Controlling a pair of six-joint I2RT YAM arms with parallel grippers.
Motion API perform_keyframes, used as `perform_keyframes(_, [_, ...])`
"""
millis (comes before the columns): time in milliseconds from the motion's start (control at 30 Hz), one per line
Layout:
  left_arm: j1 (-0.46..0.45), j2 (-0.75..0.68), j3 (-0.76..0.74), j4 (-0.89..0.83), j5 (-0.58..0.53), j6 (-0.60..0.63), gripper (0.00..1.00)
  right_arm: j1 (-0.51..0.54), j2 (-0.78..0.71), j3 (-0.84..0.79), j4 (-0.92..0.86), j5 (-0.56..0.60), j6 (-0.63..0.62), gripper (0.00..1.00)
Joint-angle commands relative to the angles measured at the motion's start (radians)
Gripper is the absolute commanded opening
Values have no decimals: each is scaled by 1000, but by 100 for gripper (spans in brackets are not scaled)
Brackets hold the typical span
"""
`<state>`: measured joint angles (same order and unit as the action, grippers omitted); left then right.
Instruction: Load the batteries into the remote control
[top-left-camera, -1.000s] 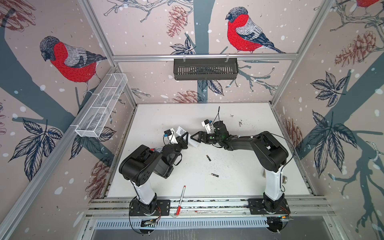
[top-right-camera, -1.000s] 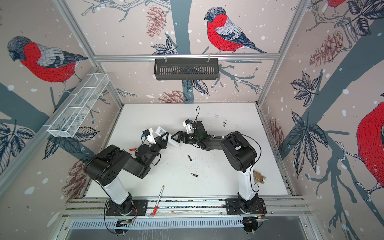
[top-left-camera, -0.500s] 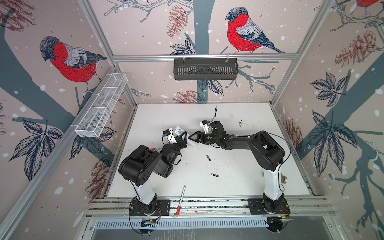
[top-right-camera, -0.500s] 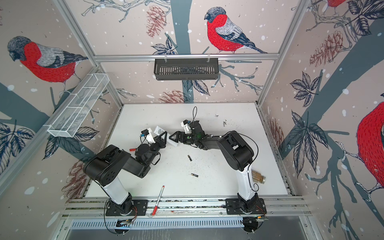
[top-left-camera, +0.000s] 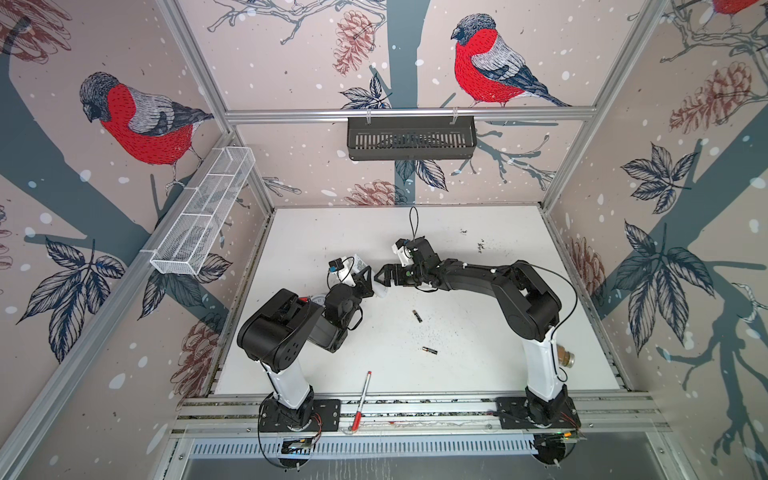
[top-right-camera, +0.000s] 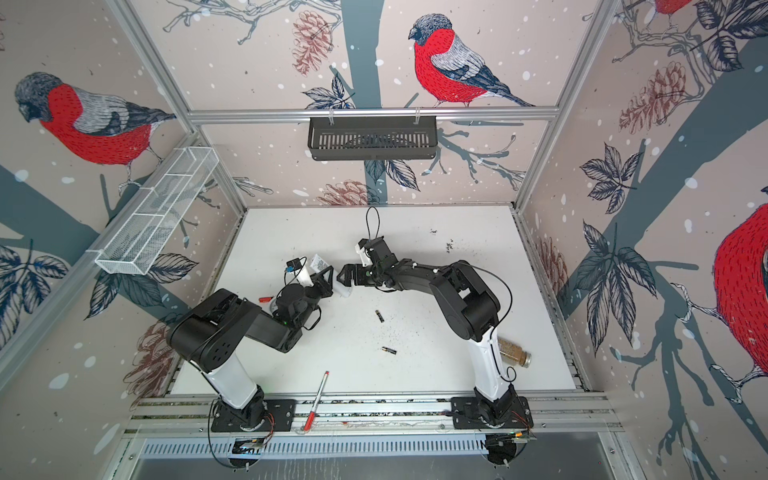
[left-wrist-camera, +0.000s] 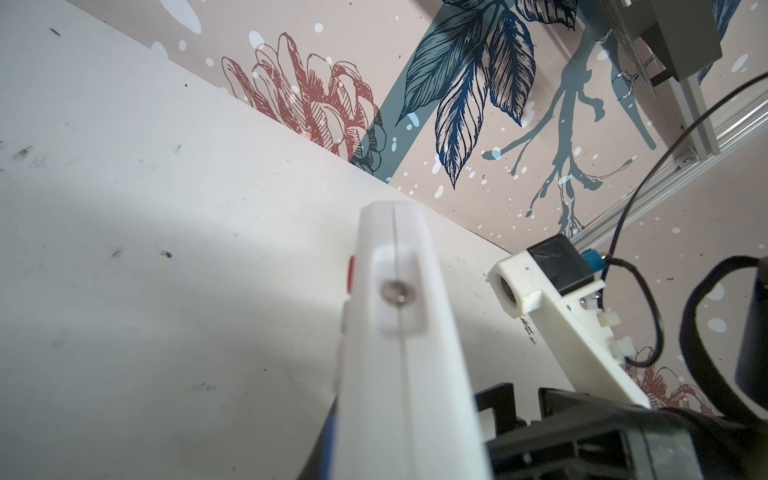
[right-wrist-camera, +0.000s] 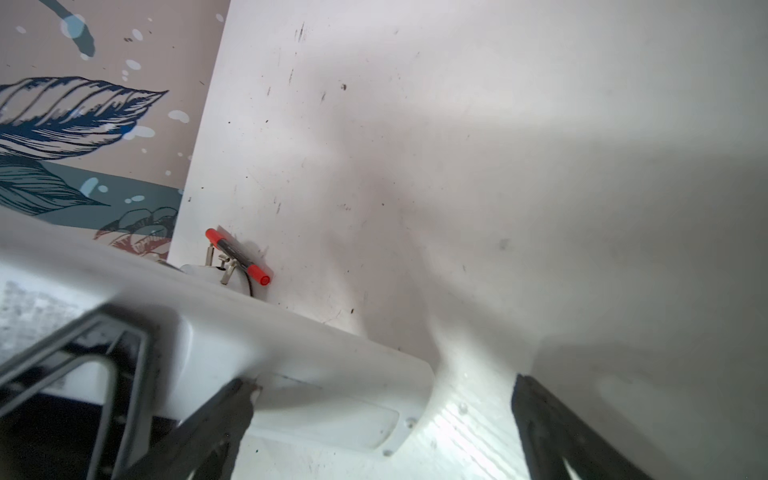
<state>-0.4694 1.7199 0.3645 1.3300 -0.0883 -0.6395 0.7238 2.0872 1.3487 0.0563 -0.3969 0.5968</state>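
Top views, both: nearest the front rail lies a red-and-white pen (top-left-camera: 361, 401), which is no part of the job. Next back, on the white table (top-left-camera: 478, 374), two batteries lie loose and apart. The nearer battery (top-left-camera: 429, 350) has its long axis across the view, and the farther battery (top-left-camera: 417, 316) runs roughly front to back. Neither is touched. Beyond them, mid-table, the left gripper (top-left-camera: 368, 279) is clamped on the remote control (top-left-camera: 380, 291) and appears to carry it clear of the surface. The remote's long axis runs slantwise, its free end pointing at the right gripper (top-left-camera: 383, 274), which is spread wide and holds nothing. The right wrist view shows the deciding relation. The plain back faces this camera with the battery cover (right-wrist-camera: 324, 415) seemingly in place. The free end sits between the open jaws, with one finger (right-wrist-camera: 220, 419) overlapping the remote's edge. Contact cannot be confirmed. Assessment: the compartment is not yet open. The right arm is the free one and the nearer to both the cover and the batteries, which lie toward the front rail from it.
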Motion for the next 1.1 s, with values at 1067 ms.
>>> perform_keyframes(1067, [-108, -92, 27, 90, 104, 244, 0, -50, -113, -60, -167, 159, -176, 100])
